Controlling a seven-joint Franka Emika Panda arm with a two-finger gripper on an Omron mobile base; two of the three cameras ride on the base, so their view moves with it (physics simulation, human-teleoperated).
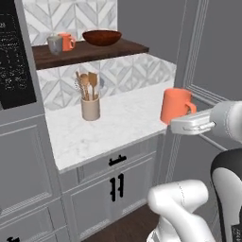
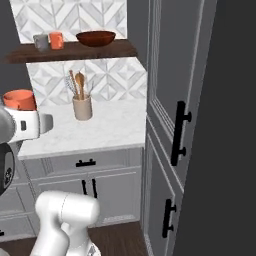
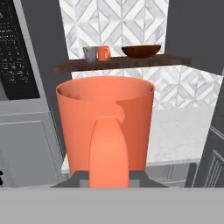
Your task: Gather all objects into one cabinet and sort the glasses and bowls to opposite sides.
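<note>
Left base view: we carry an orange mug [image 1: 176, 106] upright by its handle, fingers [image 1: 191, 124] clenched on it, off the counter [image 1: 123, 118] edge, so it travels level toward the shelf plank [image 1: 90, 51]. On the plank: grey mug [image 1: 55, 44] and 2nd orange mug [image 1: 67, 42] touching at left, bowl [image 1: 101, 37] apart at right; sides already sorted, we judge. Utensil crock [image 1: 90, 108] on counter w/ wooden spoons; not ours.

Right base view: held mug far left, above the wrist. Plank, both mugs left, bowl right; tall cupboard door [image 2: 172, 115] beside.

Hand view: mug handle faces us, clamped at its base. Plank ahead and higher; a lift is needed.
</note>
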